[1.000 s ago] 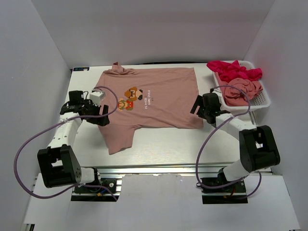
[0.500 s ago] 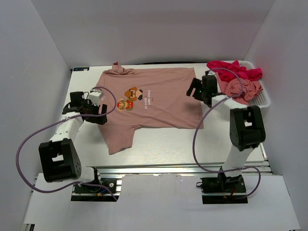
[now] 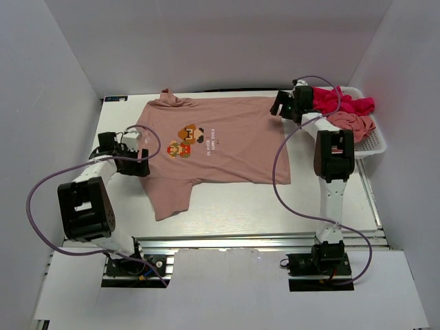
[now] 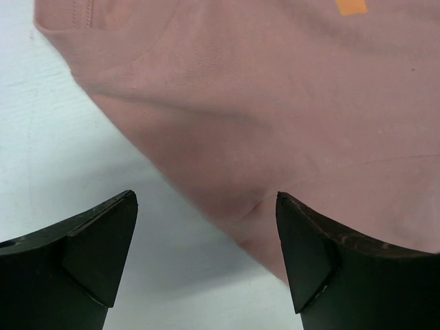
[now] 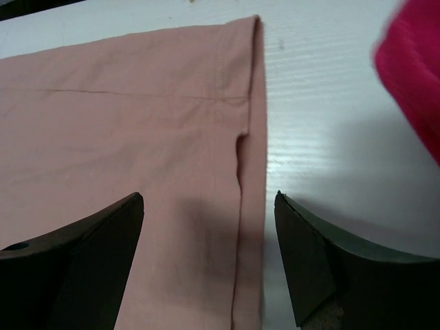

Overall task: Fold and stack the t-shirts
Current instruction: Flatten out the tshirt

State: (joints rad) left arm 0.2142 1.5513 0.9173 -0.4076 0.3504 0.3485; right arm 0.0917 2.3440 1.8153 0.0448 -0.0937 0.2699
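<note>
A salmon-pink t-shirt (image 3: 220, 148) with a pixel-art chest print lies spread flat on the table, collar to the far left. My left gripper (image 3: 142, 163) is open and low over the shirt's near sleeve seam (image 4: 254, 206), with the cloth edge running between its fingers. My right gripper (image 3: 276, 108) is open above the shirt's far right hem corner, and the folded hem edge (image 5: 247, 172) lies between its fingers. Neither gripper holds cloth. A magenta-red t-shirt (image 3: 344, 103) and another pink t-shirt (image 3: 354, 122) lie bunched in the basket.
The white mesh basket (image 3: 375, 148) stands at the far right edge of the table, close behind my right gripper. Magenta cloth (image 5: 412, 75) hangs into the right wrist view. White walls enclose the table on three sides. Arm cables loop over the near table.
My right arm has swung from the shirt's near right hem up to its far right corner beside the basket. The left gripper has shifted only slightly. The shirt has not moved.
</note>
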